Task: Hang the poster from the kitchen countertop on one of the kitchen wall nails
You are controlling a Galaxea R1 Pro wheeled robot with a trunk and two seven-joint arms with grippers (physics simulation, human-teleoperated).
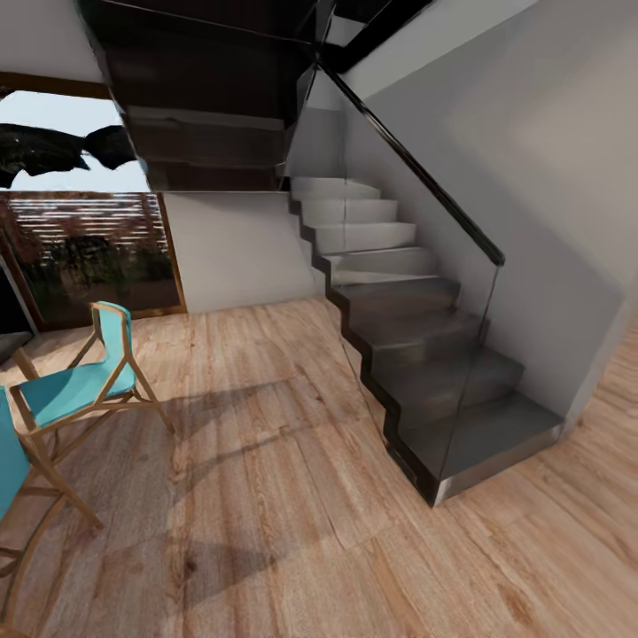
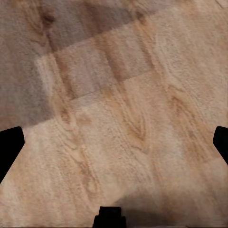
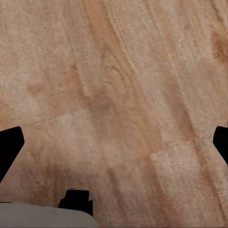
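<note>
Evidently the robot is travelling: staircase [image 1: 416,337] ahead, teal chair [image 1: 84,381] well left of it. Both grippers [image 2: 114,137] [image 3: 114,137] are gaping wide, holding nothing, over wood floor [image 1: 292,532]; it should be steering kitchenward, skirting the staircase.

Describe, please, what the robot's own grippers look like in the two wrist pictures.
Little shows. The left gripper has plain black fingers with slanted edges at the frame sides, over wood flooring. The right gripper has matching black fingers. No cables or markings visible.
</note>
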